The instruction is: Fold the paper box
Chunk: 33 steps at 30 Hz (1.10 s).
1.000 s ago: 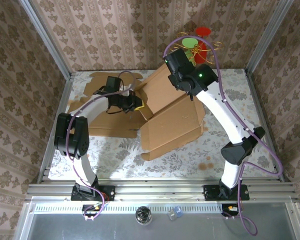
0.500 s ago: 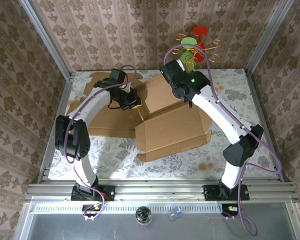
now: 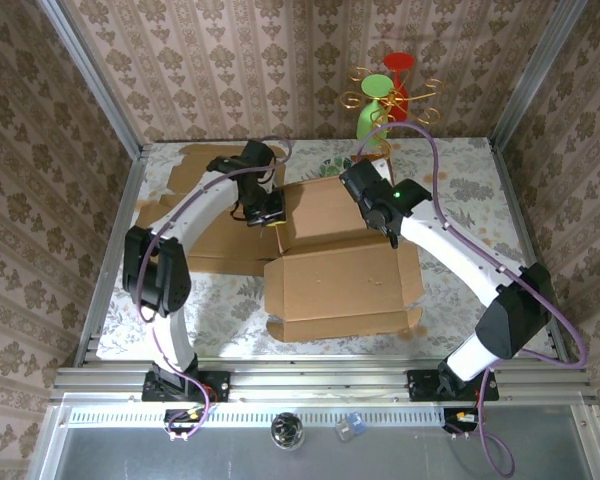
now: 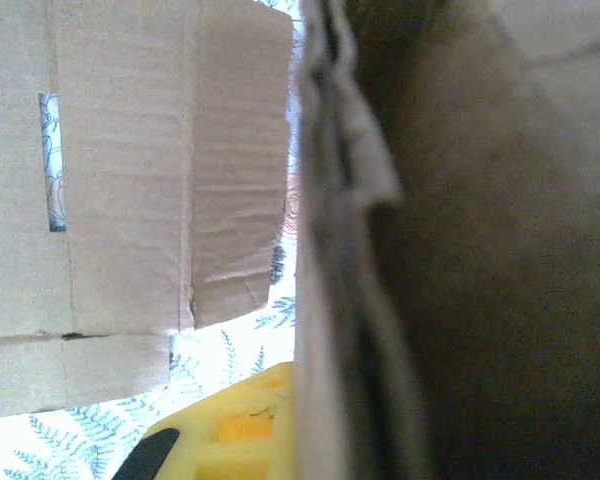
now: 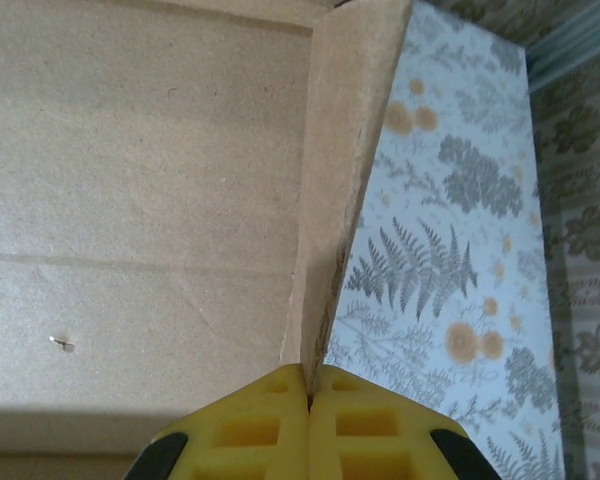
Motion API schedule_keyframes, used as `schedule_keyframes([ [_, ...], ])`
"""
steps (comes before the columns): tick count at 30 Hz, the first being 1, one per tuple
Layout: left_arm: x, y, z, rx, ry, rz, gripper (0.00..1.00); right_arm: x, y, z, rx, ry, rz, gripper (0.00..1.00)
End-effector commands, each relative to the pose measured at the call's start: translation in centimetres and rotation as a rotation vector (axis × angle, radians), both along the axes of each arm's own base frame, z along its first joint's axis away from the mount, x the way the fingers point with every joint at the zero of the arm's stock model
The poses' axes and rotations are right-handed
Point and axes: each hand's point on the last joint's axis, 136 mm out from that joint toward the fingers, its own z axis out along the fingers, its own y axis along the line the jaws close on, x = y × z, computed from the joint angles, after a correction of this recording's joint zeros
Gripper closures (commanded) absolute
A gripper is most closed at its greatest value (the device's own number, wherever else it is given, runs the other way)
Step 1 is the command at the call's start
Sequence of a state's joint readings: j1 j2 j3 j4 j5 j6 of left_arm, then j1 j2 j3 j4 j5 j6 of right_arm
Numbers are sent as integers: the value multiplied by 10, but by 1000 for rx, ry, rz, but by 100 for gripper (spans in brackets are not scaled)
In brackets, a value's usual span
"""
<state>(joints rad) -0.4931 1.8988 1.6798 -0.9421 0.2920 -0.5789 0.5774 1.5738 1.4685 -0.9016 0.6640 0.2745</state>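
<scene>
The paper box (image 3: 340,275) lies in the middle of the surface (image 3: 460,190), a brown cardboard blank partly folded. Its large front panel lies flat toward the arms' bases, and a second panel lies behind it, toward the back wall. The two arms reach in from either side and meet the box at its far half.

The left hand (image 3: 276,218) sits at the box's back left corner, just behind where the rear panel meets the front one. In the left wrist view a standing cardboard edge runs up the middle of the picture, very close to the lens. One yellow finger (image 4: 235,445) lies against its left face, and the other finger is hidden behind the board. The hand is closed narrow on that edge of the box. To the left of it, a flat cardboard sheet (image 4: 130,170) with a narrow slot cut in it rests on the fern-patterned surface. I cannot tell whether this sheet is joined to the box.

The right hand (image 3: 392,230) is at the box's right side, at the top right corner of the front panel. In the right wrist view its yellow pads (image 5: 270,430) are pressed together, pinching the lower end of a side flap (image 5: 335,180). The flap stands up between the box's inner panel on the left and the bare surface on the right.

At the back edge stands a wire stand (image 3: 385,90) holding a red and a green piece, close behind the box.
</scene>
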Motion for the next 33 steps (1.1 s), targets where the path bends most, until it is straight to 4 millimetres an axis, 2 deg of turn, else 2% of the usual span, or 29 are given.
schedule_keyframes([
  [1, 17, -5, -1, 35, -36, 2, 100, 0, -1, -23, 79, 21, -65, 100],
  [8, 24, -7, -27, 114, -5, -16, 100, 3, -14, -77, 164, 150, -160, 100],
  [14, 28, -12, -31, 142, -17, -42, 100, 2, -19, -108, 227, 191, -202, 100],
  [18, 29, -13, -33, 160, -17, -62, 100, 3, -24, -125, 280, 210, -220, 95],
  [25, 36, -13, -36, 186, -28, -80, 100, 10, -28, -141, 336, 234, -229, 88],
  [33, 39, -12, -38, 200, -26, -96, 100, 22, -25, -145, 351, 235, -226, 79],
])
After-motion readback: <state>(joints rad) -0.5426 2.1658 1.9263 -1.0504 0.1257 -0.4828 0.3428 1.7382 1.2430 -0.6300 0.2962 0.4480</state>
